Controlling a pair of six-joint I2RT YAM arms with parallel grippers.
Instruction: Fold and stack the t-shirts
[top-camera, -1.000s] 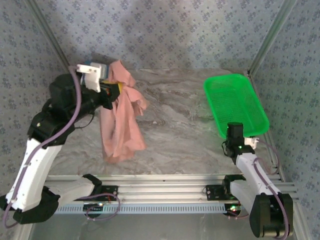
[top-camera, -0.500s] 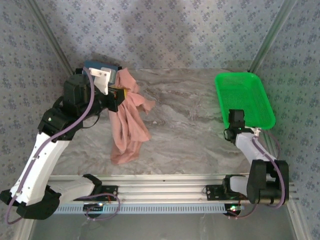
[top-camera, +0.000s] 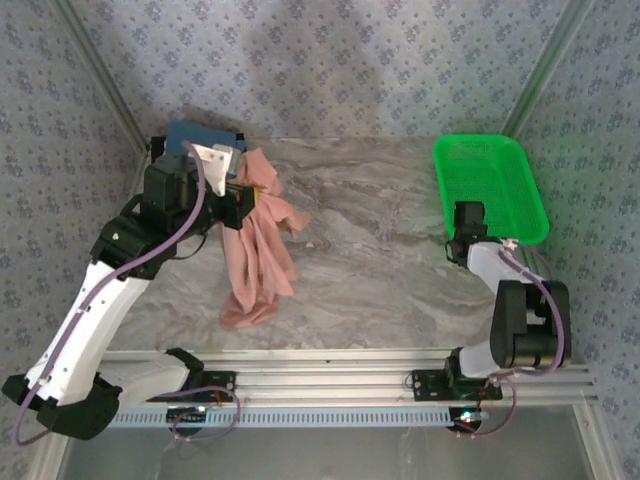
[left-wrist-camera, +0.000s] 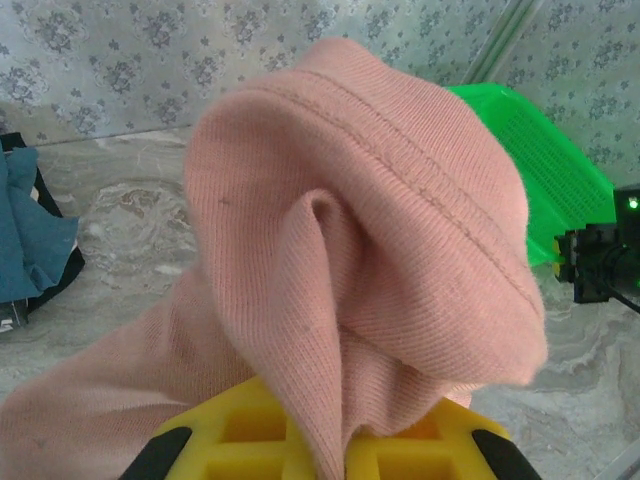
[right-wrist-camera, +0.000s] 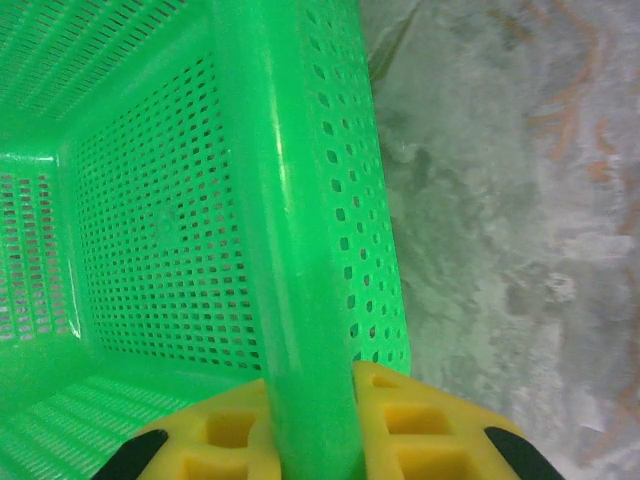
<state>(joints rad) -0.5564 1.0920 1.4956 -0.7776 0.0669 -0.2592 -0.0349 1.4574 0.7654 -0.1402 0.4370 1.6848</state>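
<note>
Salmon-pink cloth is what has shifted most on the left. The salmon-pink t-shirt hung higher a second ago and has since been carried down and a little toward the green basket. Its crumpled lower end now trails on the table, well to the left of the basket's near end. It is bunched rather than spread, so I judge the folding not yet begun; the cloth will first have to be laid flat in the open stretch left of the basket. The left fingers are clamped on a gathered ridge of the shirt. In the left wrist view it bulges up from between the pads and spills over them, and the rest hangs down to the table. Farther out, the right fingers are closed on the basket's rim at its near left corner, the green bar running straight between the two pads. Over the same second the basket itself has slid away from the near edge toward the back right corner, which reads as clearing room for the fold. Farthest off, about level with the basket's far end but right across the table from it, a folded blue t-shirt lies behind the left arm.
</note>
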